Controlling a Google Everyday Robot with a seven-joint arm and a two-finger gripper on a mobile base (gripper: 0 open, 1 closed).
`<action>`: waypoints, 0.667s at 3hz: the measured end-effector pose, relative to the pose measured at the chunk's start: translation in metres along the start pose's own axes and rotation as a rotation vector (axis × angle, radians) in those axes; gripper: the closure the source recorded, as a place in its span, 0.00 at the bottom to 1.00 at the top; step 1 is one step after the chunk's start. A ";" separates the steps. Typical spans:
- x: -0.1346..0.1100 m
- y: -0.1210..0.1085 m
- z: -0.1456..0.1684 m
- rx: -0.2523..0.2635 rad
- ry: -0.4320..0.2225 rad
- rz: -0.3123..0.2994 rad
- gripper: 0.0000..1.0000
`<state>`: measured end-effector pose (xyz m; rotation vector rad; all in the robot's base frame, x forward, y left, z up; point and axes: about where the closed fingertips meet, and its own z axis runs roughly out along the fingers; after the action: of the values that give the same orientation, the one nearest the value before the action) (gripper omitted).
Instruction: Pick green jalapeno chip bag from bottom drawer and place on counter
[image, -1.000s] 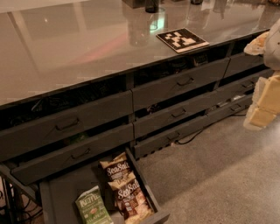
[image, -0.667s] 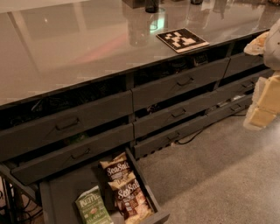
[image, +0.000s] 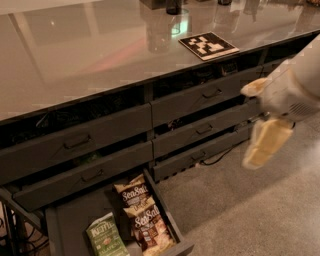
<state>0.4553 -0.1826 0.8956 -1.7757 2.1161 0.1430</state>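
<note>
The green jalapeno chip bag (image: 105, 240) lies in the open bottom drawer (image: 163, 212) at the lower left, by the drawer's front. Two brown Sea Salt bags (image: 135, 192) lie to its right in the same drawer. The counter (image: 90, 55) spans the top of the view, with a black-and-white marker tile (image: 208, 45) on it. My gripper (image: 246, 127) hangs at the right, in front of the middle drawers. It is well above and to the right of the bottom drawer. It is open and empty.
Shallower grey drawers with bar handles (image: 77, 142) stand partly pulled out above the bottom drawer, overhanging its back. Dark objects (image: 172, 6) stand at the counter's far edge. A black cable (image: 220, 159) lies on the speckled floor (image: 250, 215).
My gripper and arm have moved left and a little down, further into the view. The bags and the drawers have not moved.
</note>
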 end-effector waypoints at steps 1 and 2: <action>-0.022 0.003 0.069 -0.029 -0.134 -0.074 0.00; -0.049 0.014 0.136 -0.057 -0.226 -0.156 0.00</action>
<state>0.4774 -0.0922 0.7845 -1.8528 1.8264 0.3488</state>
